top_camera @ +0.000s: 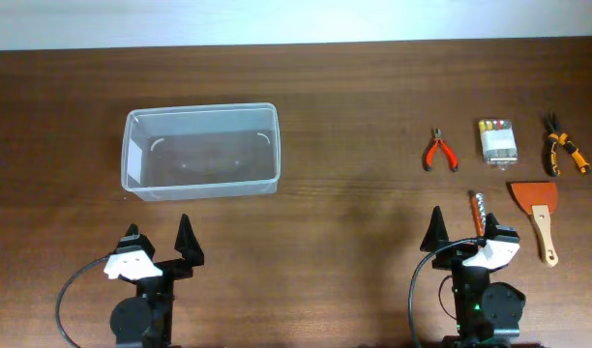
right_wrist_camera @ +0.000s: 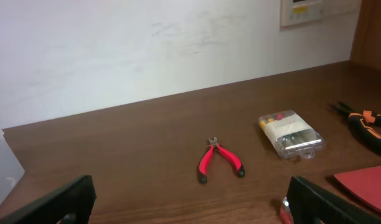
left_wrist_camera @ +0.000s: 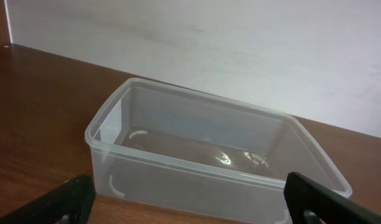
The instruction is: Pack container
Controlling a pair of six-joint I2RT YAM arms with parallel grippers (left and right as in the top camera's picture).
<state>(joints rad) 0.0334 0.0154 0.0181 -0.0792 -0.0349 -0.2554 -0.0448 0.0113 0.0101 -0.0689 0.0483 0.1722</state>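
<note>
Dark wood table (top_camera: 354, 222): clear container (top_camera: 201, 151) far left, red pliers (top_camera: 439, 152) far right. Near edge: left gripper (top_camera: 159, 234), right gripper (top_camera: 466, 232), jaws wide, holding nothing.

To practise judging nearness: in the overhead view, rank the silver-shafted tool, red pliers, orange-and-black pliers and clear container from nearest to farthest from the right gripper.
1. Silver-shafted tool, just ahead of the right gripper.
2. Red pliers, farther back, slightly left.
3. Orange-and-black pliers, back right.
4. Container, far off on the left side.
</note>
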